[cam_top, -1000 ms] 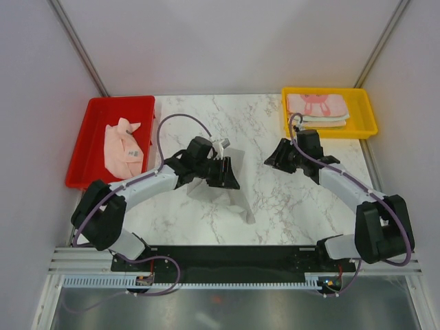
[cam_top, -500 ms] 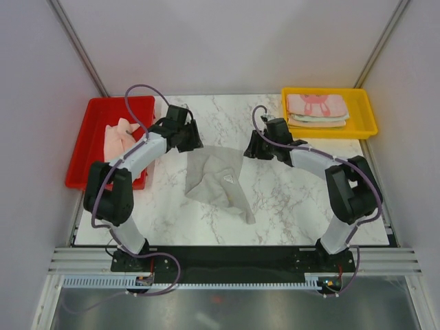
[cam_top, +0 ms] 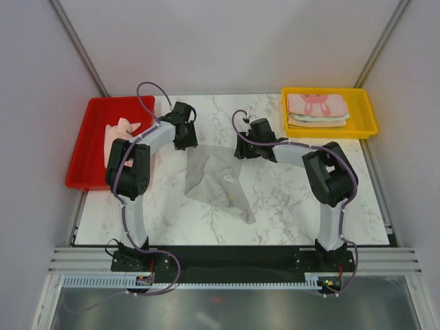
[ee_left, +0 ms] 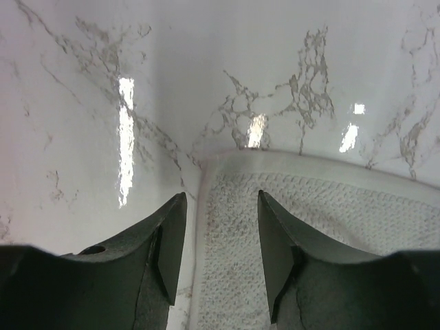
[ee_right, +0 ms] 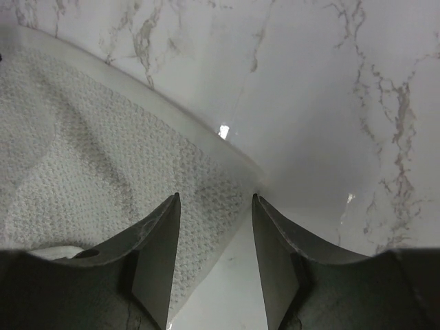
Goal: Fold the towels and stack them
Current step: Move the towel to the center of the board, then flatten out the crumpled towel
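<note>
**Middle towel's far corners bracketed, no grasp yet**

A pale towel (cam_top: 216, 182) lies rumpled and unfolded in the middle of the table (cam_top: 289, 206), with a loose tail trailing toward the near edge. Its two far corners are flanked by the grippers.

The left gripper (ee_left: 221, 206) is set low over the far left corner. In the left wrist view its fingers are parted to a middling width. The hem and corner lie flat on the marble between them, and nothing is pinched.

The right gripper (ee_right: 216, 206) is placed likewise at the far right corner. Its fingers are apart, the corner's tip shows just between them, and no cloth is clamped.

A stack (cam_top: 316, 108) of folded towels, topped by a pink printed one, is laid in the yellow tray (cam_top: 366, 117) at the far right corner of the table. That share of the work is judged done. Several layers can be made out, but an exact count cannot be given.

A pink towel (cam_top: 118, 134) is left crumpled in the red tray (cam_top: 79, 165) along the left edge, apart from both grippers.

The task is therefore judged to be partway through, with some towels folded and stacked, one at the very start of its fold, and one waiting. For the middle towel, the corners have yet to be gripped, the cloth drawn flat and folded, and the result carried to the stack. The same is then owed to the pink towel.
</note>
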Tool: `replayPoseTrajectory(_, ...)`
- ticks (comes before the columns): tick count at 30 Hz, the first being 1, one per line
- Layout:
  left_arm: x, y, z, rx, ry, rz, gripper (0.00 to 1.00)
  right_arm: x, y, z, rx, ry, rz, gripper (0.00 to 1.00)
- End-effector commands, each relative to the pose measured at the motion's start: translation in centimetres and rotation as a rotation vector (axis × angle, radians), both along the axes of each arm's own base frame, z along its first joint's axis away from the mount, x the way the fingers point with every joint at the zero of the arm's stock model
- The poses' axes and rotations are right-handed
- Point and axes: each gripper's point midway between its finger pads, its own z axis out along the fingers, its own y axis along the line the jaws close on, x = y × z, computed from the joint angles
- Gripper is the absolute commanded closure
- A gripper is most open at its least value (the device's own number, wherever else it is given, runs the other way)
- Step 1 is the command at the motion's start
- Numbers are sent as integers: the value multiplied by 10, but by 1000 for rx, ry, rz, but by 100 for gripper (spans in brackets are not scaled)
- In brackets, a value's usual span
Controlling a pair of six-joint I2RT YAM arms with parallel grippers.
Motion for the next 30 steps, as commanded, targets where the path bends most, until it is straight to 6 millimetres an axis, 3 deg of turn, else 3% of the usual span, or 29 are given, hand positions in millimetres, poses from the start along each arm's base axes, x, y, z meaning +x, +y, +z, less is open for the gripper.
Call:
replayPoseTrajectory(1,15,9,-2,68,-16,-13,47,9,13,4,-15,-66,24,46)
replayPoseTrajectory(9,7,1,-23,26,43,-18,48,6,18,-7,-41,-61,11,48)
replayPoseTrajectory(15,-10,-4,-31,-28,91,6,65,12,13,-16,-66,-51,-40,53)
replayPoseTrajectory(17,-11,-8,-30,-48,94,-3,78,12,13,-16,-67,-49,-43,62)
replayPoseTrajectory(19,-15,-11,-29,-62,101,-9,87,15,11,-14,-67,-54,-53,78)
replayPoseTrajectory(22,-18,-21,-16,-117,93,-39,98,15,9,-9,-80,-73,-52,97)
replayPoseTrajectory(23,-19,-23,-12,-128,89,-51,98,15,4,-7,-96,-82,-66,100)
replayPoseTrajectory(28,-23,-40,32,-213,18,-125,98,8,-2,13,-96,-115,-52,100)
replayPoseTrajectory(30,-26,-42,37,-225,12,-130,98,4,-8,24,-102,-133,-62,100)
